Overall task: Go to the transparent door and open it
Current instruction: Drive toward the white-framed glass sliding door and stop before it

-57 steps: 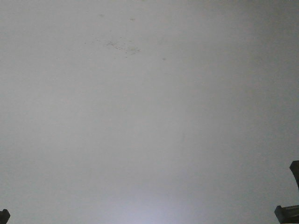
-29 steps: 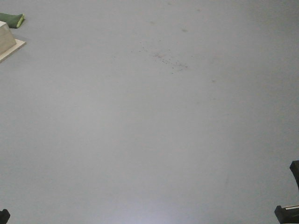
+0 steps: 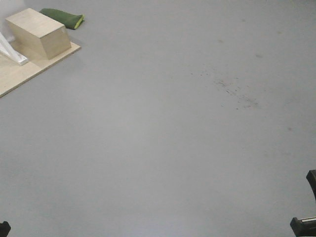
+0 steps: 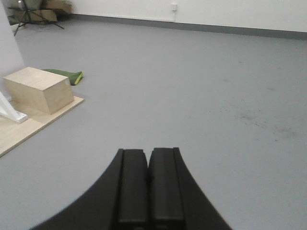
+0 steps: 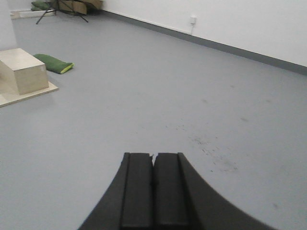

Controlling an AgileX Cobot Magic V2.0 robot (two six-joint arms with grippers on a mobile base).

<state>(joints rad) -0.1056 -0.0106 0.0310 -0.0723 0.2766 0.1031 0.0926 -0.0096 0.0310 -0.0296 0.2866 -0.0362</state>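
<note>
The step in hand was judged to be the drive toward the transparent door, with no reaching due yet. The left gripper (image 4: 148,160) and the right gripper (image 5: 153,162) each had their jaws pressed together on nothing, pointing out low over the grey floor surface (image 3: 158,148). Doing this stage well probably meant leaving both arms tucked like that and steering the base until the door came into the front view, then squaring up to it before either arm lifted. A wooden box (image 3: 37,32) stood on a plywood board (image 3: 34,69) at the far left, with a green cushion (image 3: 63,18) lying just beyond it and a white bracket (image 3: 12,53) beside the box. A turn that way risked clipping the board's edge, so the open floor by the speckled scuff patch (image 3: 237,94) looked the safer path. As for the door itself, it lay outside every view. The wrist cameras showed a white wall (image 5: 249,24) with a grey skirting (image 5: 249,54) and a wall socket (image 5: 193,20). No glass, frame or handle was visible, so nothing could be said of its look.
</note>
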